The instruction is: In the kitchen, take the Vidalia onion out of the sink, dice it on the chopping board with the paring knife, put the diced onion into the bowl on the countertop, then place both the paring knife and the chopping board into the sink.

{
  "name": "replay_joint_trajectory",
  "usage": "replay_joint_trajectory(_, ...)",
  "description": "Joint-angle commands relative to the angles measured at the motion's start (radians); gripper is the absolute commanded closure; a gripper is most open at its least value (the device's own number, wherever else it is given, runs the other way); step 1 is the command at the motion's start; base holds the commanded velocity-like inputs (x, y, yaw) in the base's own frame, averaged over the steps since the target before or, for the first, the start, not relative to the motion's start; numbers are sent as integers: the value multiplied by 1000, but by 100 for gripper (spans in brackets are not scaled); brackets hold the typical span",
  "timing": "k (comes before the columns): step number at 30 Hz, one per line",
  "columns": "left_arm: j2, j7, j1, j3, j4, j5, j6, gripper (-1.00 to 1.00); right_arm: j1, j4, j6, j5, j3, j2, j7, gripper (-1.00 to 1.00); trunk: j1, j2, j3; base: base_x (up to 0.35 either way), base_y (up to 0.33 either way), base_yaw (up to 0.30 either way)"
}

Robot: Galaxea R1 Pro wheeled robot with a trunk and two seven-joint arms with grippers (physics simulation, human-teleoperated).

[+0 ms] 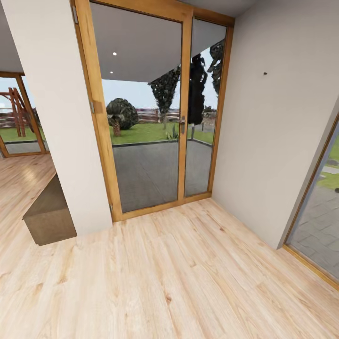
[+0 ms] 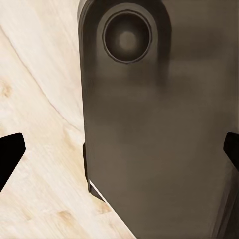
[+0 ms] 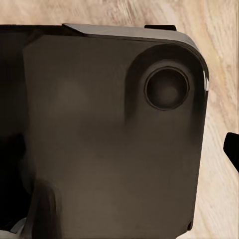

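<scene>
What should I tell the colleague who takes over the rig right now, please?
Left claw: tips spread wide, open and empty, above the wooden floor and the robot's dark base.
Right claw: one tip shows at the frame edge; state unclear.
The head camera faces a glass door and white wall: the robot is in transit, not at the kitchen.
Nothing here confirms any step as done; treat the whole job as pending.

Head view count: one wood-framed glazed door (image 1: 141, 113) with two glass panes and one handle (image 1: 181, 123); one white pillar (image 1: 61, 117); one low brown cabinet (image 1: 49, 214); one further glazed opening (image 1: 318, 207) beside the white wall. Outdoors: three dark trees (image 1: 165, 89), one round bush (image 1: 121, 113), one wooden swing frame (image 1: 16, 110). Ceiling: two recessed lights (image 1: 114, 53).

Each wrist view: one dark robot body panel (image 2: 159, 129) bearing one round recess (image 2: 127, 37).
</scene>
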Motion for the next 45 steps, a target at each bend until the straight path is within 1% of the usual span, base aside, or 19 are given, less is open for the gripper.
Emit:
replay_joint_trajectory(1,0,0,0,0,0,0,0,-100,0,0,-27,1,-1,1,0,-100,0,0,-1,0,0,0)
replay_joint_trajectory(4,0,0,0,0,0,0,0,-100,0,0,-63,0,-1,2,0,-100,0,0,-1,0,0,0)
replay_joint_trajectory(9,0,0,0,0,0,0,0,-100,0,0,-94,0,-1,2,0,-100,0,0,-1,0,0,0)
replay_joint_trajectory(14,0,0,0,1,-1,2,-1,-100,-1,-1,-100,-1,-1,3,0,-100,0,0,-1,0,0,0)
replay_joint_trajectory(24,-17,-5,0,0,-2,8,-1,-100,-1,-3,-102,-2,-2,4,0,-100,0,0,-1,0,0,0)
replay_joint_trajectory(28,-19,-5,0,1,-11,8,-1,-100,-1,-26,-109,-2,-2,3,-1,-100,0,0,-1,0,0,0)
replay_joint_trajectory(34,-19,-1,0,2,-96,8,-1,-100,-1,-81,-150,-1,-3,3,-3,-100,0,0,-1,0,0,0)
replay_joint_trajectory(40,-16,0,0,3,-211,9,-1,-100,-1,-167,-158,-1,-3,2,-5,-100,0,0,-1,0,0,0)
replay_joint_trajectory(45,-15,0,-1,3,-279,9,-1,-100,-1,-239,-159,0,-3,2,-7,-100,0,0,-1,0,0,0)
